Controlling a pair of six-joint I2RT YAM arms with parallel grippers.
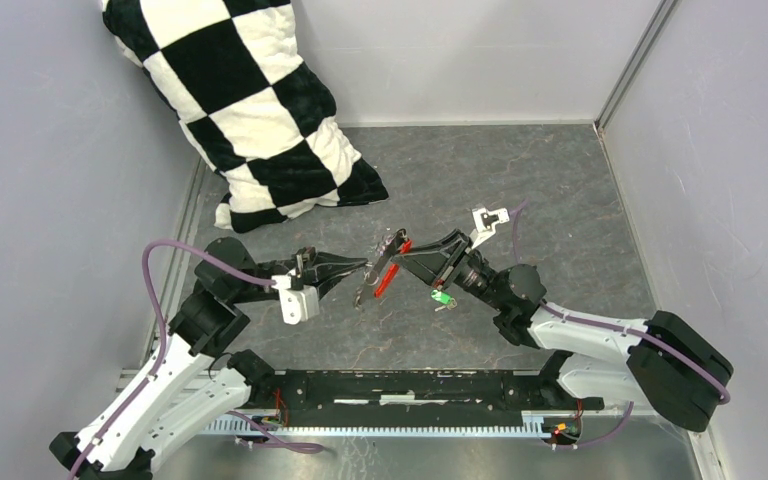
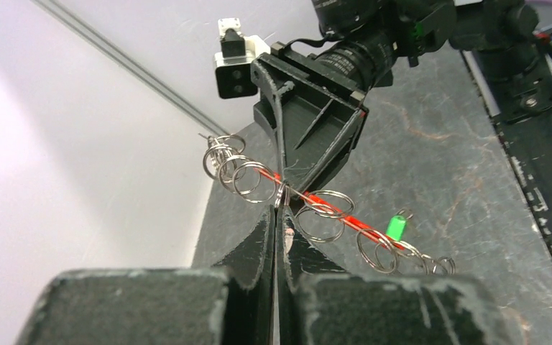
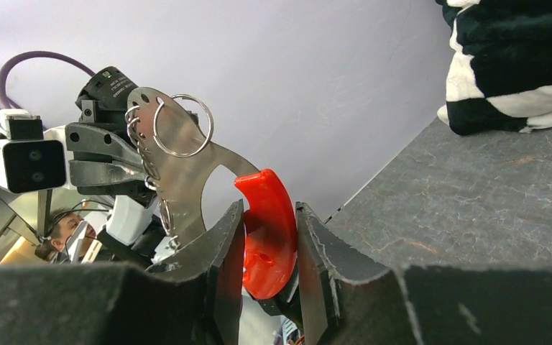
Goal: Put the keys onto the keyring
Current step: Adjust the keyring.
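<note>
The keyring is a bright red tag (image 1: 388, 276) joined to a silvery plate (image 3: 176, 162) with several thin rings (image 2: 321, 214), and both arms hold it above the table. My right gripper (image 3: 267, 241) is shut on the red tag (image 3: 266, 226). My left gripper (image 2: 280, 208) is shut on one of the rings, pinched at its fingertips. In the top view the left gripper (image 1: 367, 274) and right gripper (image 1: 401, 257) meet at the tag. A key with a green head (image 1: 443, 298) lies on the table under the right arm, apart from the keyring; the left wrist view shows this key (image 2: 397, 228) behind the rings.
A black-and-white checkered pillow (image 1: 250, 110) leans in the back left corner. Grey walls close the table (image 1: 520, 190) on three sides. A black rail (image 1: 410, 385) runs along the near edge between the arm bases.
</note>
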